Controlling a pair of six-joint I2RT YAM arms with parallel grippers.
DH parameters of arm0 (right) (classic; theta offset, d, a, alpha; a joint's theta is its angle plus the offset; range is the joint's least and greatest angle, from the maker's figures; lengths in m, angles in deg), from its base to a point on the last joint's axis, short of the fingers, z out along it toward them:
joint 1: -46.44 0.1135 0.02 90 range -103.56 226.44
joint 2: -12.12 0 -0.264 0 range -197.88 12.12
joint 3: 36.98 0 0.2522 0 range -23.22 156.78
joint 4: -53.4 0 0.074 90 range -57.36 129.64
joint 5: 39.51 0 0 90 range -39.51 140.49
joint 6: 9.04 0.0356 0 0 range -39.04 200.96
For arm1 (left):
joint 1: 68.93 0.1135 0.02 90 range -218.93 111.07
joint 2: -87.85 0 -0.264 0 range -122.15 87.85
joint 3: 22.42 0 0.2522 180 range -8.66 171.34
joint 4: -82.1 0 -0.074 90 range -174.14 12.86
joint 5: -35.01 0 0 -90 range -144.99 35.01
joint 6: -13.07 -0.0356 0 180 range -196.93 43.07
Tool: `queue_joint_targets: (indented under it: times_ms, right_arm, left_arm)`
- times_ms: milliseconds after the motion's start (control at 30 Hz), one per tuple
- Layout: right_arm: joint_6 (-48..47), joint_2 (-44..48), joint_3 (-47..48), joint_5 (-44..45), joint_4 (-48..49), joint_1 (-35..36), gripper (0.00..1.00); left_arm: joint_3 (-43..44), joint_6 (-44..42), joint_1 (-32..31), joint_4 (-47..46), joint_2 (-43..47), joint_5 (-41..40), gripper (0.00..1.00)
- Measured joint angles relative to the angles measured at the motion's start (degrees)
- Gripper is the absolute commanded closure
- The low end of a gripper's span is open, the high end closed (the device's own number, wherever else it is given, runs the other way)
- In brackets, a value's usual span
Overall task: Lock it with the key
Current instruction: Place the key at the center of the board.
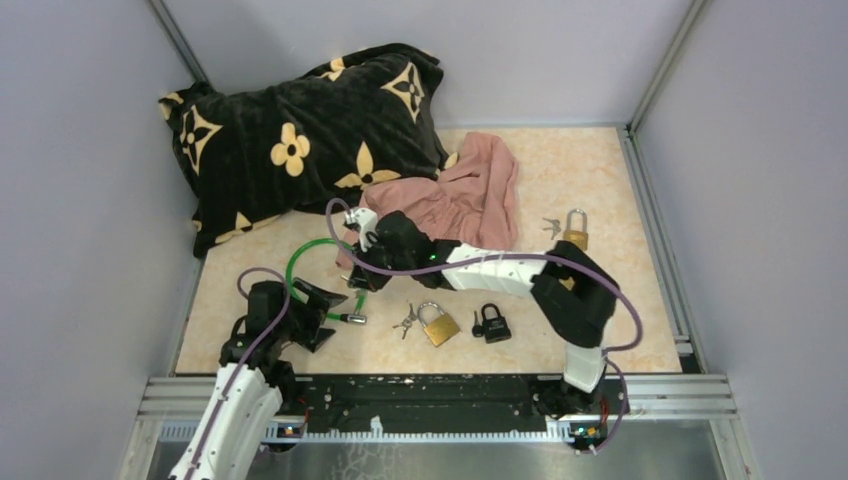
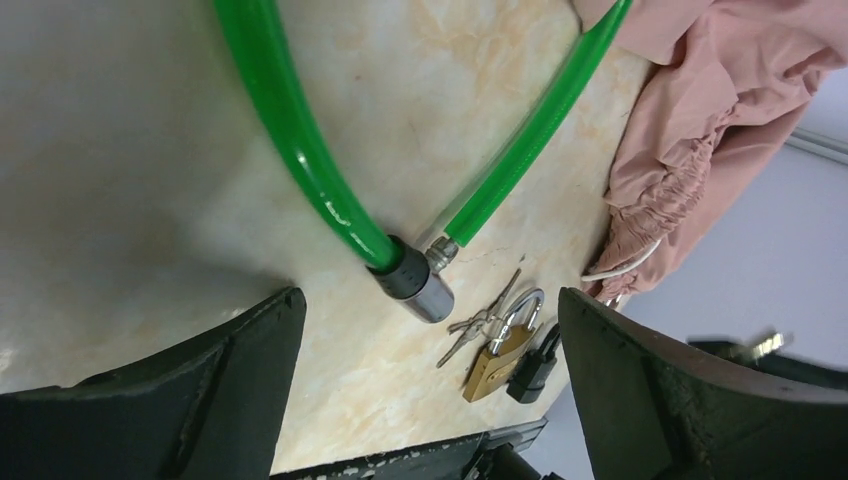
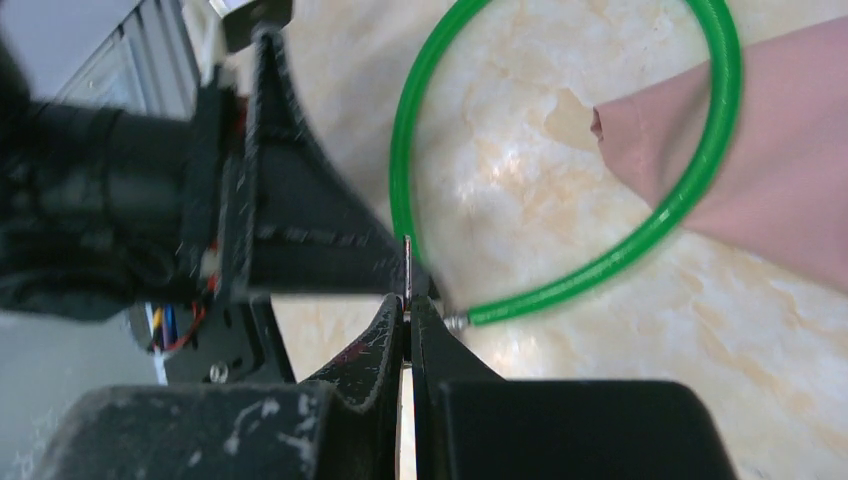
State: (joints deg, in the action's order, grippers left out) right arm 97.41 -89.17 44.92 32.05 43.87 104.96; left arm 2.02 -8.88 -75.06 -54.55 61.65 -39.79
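Nearest us, the left claw (image 2: 430, 297) stands released, its jaws wide on either side of the metal barrel (image 2: 420, 290) of the green cable lock (image 2: 300, 150), not touching it. The cable's pin end (image 2: 441, 251) lies just beside the barrel; we cannot tell whether it is seated. The right claw (image 3: 408, 305) is clenched on a thin metal blade, probably a key (image 3: 407, 262), its head hidden between the fingers. To the right lie a brass padlock (image 1: 440, 327) with keys (image 1: 405, 322) and a black padlock (image 1: 493, 324). Further back sit a second brass padlock (image 1: 576, 233), a pink cloth (image 1: 475, 195) with the green loop crossing its edge, and a flowered black pillow (image 1: 300, 135). The surface (image 1: 600, 180) is beige and marbled, enclosed by pale grey walls (image 1: 80, 250).
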Motion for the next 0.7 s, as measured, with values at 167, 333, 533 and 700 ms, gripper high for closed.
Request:
queue_joint_targets:
  times_ms: [167,333,533,700]
  right_arm:
    - [5.2,-10.9,7.8,0.6,1.9,0.3,1.0]
    - [8.2,-19.6,13.0,1.1,2.0,0.3,1.0]
    - [8.5,-25.0,18.4,1.4,-2.2,0.3,0.36]
    - [5.4,-24.3,22.7,3.6,-7.6,0.0,0.02]
  left_arm:
    - [1.8,-0.5,1.1,5.0,2.1,-1.9,0.01]
    - [3.5,-0.4,2.6,7.9,5.9,-4.8,0.01]
    - [4.3,-0.4,3.3,8.6,8.0,-7.5,0.01]
    - [4.3,-0.6,3.3,8.5,8.1,-8.2,0.01]
